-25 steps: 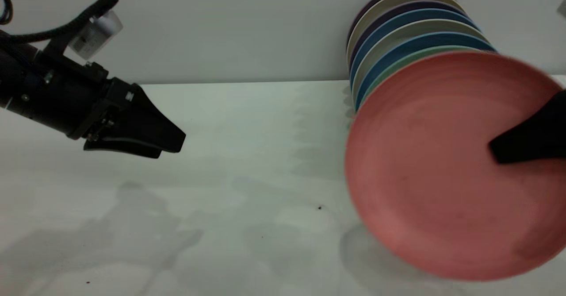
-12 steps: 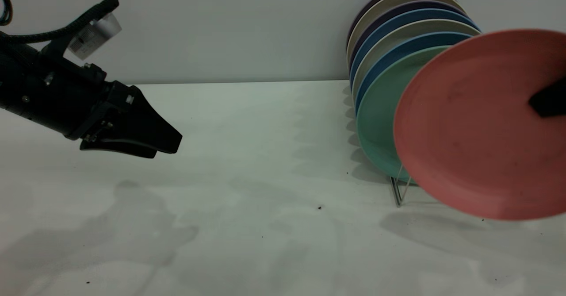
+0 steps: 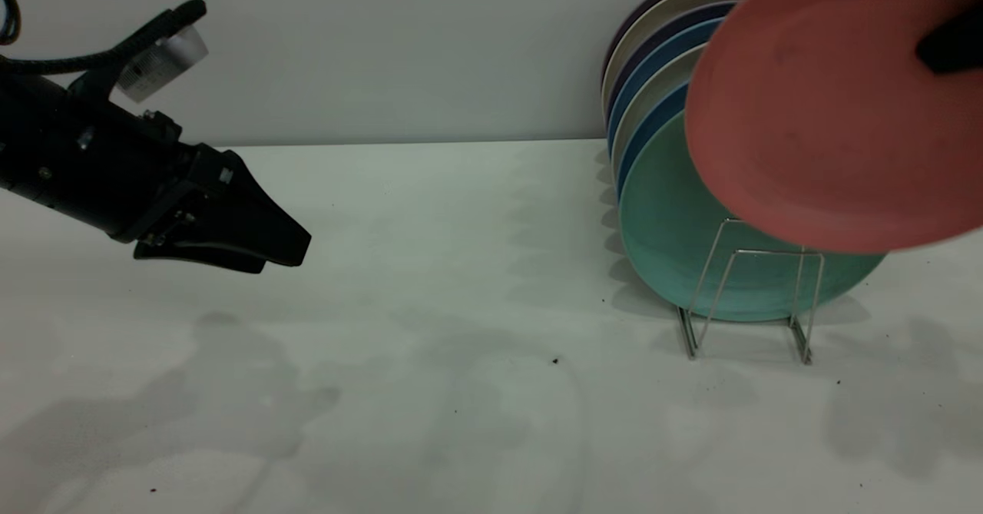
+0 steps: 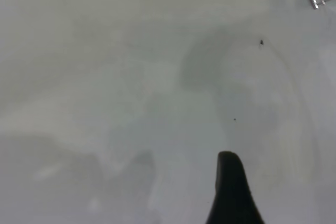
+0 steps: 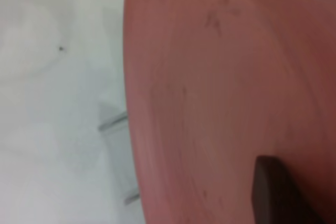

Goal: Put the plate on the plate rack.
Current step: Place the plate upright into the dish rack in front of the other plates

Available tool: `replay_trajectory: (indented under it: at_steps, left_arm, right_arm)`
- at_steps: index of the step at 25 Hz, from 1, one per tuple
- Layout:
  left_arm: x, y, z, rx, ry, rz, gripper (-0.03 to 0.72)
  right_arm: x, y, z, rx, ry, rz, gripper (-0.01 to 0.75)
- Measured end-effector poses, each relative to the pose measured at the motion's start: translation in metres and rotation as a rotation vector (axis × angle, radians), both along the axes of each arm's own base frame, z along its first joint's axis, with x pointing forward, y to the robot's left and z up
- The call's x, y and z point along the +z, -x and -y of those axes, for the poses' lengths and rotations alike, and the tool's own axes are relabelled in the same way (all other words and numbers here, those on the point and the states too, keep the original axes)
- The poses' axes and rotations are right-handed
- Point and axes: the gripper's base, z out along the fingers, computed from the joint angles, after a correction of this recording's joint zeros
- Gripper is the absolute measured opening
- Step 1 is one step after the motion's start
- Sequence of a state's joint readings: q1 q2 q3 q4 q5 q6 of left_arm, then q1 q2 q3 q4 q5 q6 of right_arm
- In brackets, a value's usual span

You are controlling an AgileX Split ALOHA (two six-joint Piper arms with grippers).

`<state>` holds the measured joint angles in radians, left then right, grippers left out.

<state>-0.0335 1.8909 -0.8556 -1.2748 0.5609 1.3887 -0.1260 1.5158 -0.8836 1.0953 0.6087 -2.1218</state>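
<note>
Right tool [image 3: 948, 49] grips round salmon-pink matte plate [image 3: 829, 107], held tilted in air above thin silver wire rack [image 3: 756, 299] near surface's far right. Step: carrying. Next: lower into front slot ahead of teal-green plate [image 3: 676, 237]. Left tool [image 3: 296, 245] idle, apparently closed.

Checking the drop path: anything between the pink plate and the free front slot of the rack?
Nothing visible. The plate, held by the right gripper, hangs above the plate rack; its front loop is bare, and the teal plate sits just behind.
</note>
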Motion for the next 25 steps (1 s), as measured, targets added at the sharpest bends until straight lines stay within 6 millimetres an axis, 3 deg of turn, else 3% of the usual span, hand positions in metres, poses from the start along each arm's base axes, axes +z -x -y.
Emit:
replay_trajectory:
  at_steps: [5,15,25]
  left_arm:
    - [0.0,0.0,0.0,0.004,-0.005,0.002,0.516]
    - [0.0,0.0,0.0,0.003,-0.006,0.004,0.516]
    - [0.0,0.0,-0.001,0.002,-0.007,0.003,0.516]
  right_arm:
    - [0.004,-0.008,-0.002,0.018,0.003,0.012,0.139]
    - [-0.013,-0.024,-0.03,0.083,0.065,0.001,0.139]
    - [-0.013,-0.028,-0.031,0.082,0.087,0.014,0.137]
